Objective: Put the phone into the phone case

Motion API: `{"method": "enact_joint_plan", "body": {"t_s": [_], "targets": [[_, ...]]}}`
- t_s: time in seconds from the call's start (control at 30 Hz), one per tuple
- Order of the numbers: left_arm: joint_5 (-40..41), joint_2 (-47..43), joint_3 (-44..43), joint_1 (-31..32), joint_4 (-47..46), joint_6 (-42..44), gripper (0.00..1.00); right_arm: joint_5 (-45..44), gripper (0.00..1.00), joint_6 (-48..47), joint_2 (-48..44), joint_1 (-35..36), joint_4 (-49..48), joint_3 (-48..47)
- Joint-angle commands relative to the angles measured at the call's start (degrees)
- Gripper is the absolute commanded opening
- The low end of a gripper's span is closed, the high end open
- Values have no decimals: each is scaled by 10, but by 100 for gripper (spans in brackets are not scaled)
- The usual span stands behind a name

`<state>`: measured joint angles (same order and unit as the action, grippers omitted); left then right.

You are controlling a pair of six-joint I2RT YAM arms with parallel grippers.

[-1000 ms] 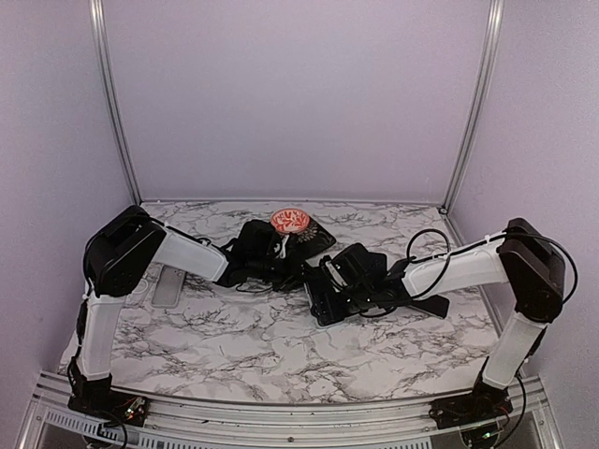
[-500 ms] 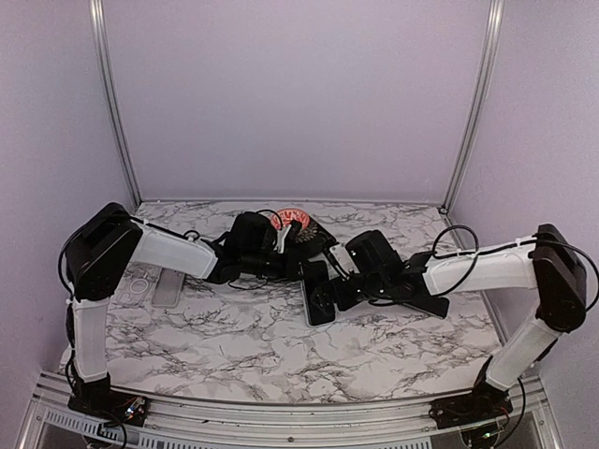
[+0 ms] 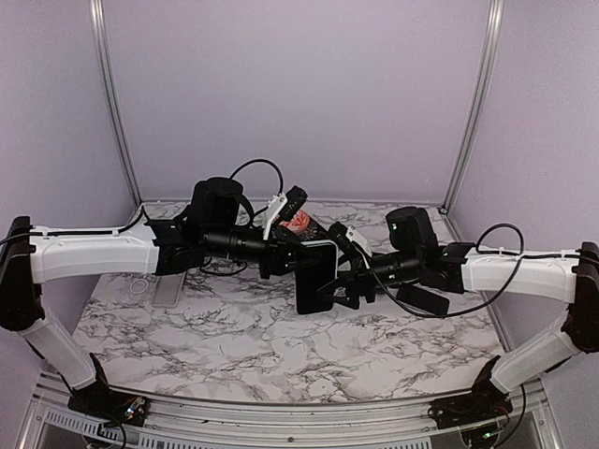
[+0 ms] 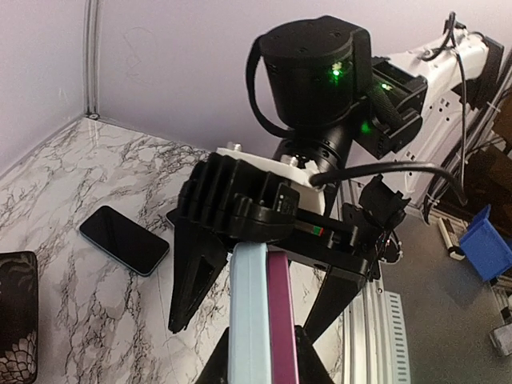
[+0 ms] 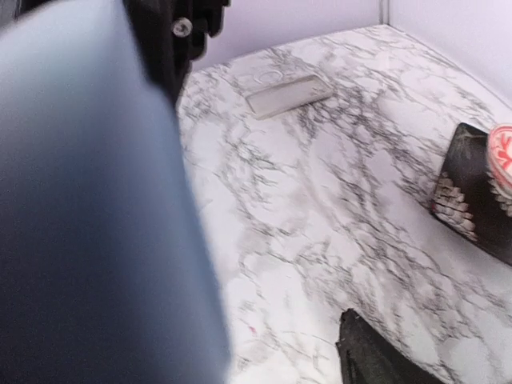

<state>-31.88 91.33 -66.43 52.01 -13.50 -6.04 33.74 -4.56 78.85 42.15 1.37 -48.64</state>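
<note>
A light blue phone case (image 4: 248, 320) and a magenta-edged phone (image 4: 280, 320) are pressed together edge-on. They hang in the air above mid-table in the top view (image 3: 314, 276). My left gripper (image 3: 290, 254) is shut on the pair, its fingers (image 4: 214, 364) hugging both sides. My right gripper (image 3: 346, 281) faces it from the other side. Its fingers (image 4: 192, 272) are spread wide on either side of the pair without closing on it. In the right wrist view the pair is a dark blur (image 5: 88, 216), close up to the camera.
A second dark phone (image 3: 421, 299) lies flat on the marble (image 4: 124, 238). A black patterned case (image 3: 318, 236) with a red-and-white round object (image 3: 295, 222) sits at the back. A grey case (image 3: 168, 288) lies at the left.
Both arms have risen off the table and stretched toward the middle. The phone and case went from the tabletop up into the air, and the left gripper has taken hold of them.
</note>
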Motion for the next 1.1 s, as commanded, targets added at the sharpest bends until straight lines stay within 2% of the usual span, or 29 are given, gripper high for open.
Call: {"method": "enact_joint_plan", "body": {"t_s": [0.0, 0.07, 0.17, 0.27, 0.53, 0.6, 0.67, 0.73, 0.8, 1.03, 1.07], "targets": [[19, -25, -44, 25, 93, 95, 0, 126, 59, -20, 3, -1, -59, -24], [23, -29, -49, 27, 101, 97, 0, 142, 42, -17, -3, -1, -73, -23], [35, -36, -49, 28, 93, 94, 0, 156, 25, -14, -17, 3, -99, -11], [35, -43, -47, 28, 73, 89, 0, 161, 0, -9, -26, 7, -106, -14], [36, -58, -47, 28, 38, 73, 2, 192, 0, -13, -42, 12, -91, -46], [42, -56, -49, 28, 38, 70, 48, 200, 0, -10, -51, 11, -97, -52], [47, -58, -46, 28, 35, 70, 72, 201, 0, -6, -60, 11, -105, -61], [54, -68, -37, 28, 29, 73, 90, 201, 0, -2, -71, 11, -111, -67], [65, -87, -19, 28, 28, 83, 98, 197, 0, 1, -82, 10, -114, -71], [72, -145, 56, 28, 24, 132, 99, 194, 0, -3, -110, 3, -118, -86], [73, -146, 61, 28, 25, 135, 96, 194, 0, -4, -111, 3, -119, -90]]}}
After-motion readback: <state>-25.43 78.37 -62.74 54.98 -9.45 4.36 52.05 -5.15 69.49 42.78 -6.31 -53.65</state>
